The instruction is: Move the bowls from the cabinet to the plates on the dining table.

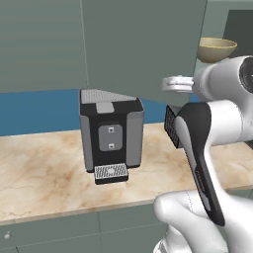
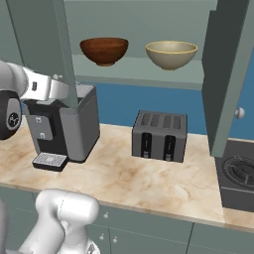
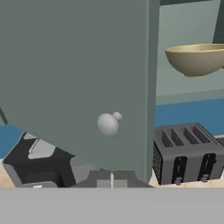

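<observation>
I see both bowls on the pale inner shelf (image 2: 134, 69) of the cabinet (image 2: 225, 74), whose doors stand open: the dark reddish-brown wooden bowl (image 2: 104, 50) toward the shelf's left end, the pale yellowish-olive bowl (image 2: 171, 54) just beside it to the right, the two apart and upright. Neither has left the shelf, and no plates or dining table are in front of me, so I judge the task barely begun. Both bowls look rigid and fairly light; the wooden one is glossy and the olive one smooth, so I expect them to be slippery, and I would take either by pinching its rim wall, one finger inside and one outside, rather than trying to span the full width. The olive one, if ceramic, could chip should it slip. In the hand view the fingers (image 3: 112, 178) sit fully closed at the bottom edge, their tips pressed together with nothing between them, just below the small round knob (image 3: 108, 124) on the left cabinet door (image 3: 74, 78); I cannot tell whether they touch the door. The olive bowl shows past that door's edge, up and to the right. On the marble surface (image 2: 149, 173) below, the coffee machine (image 2: 62, 126) stands toward the left and the toaster (image 2: 159, 135) near the middle, under the shelf, so any lift-out must clear them.
</observation>
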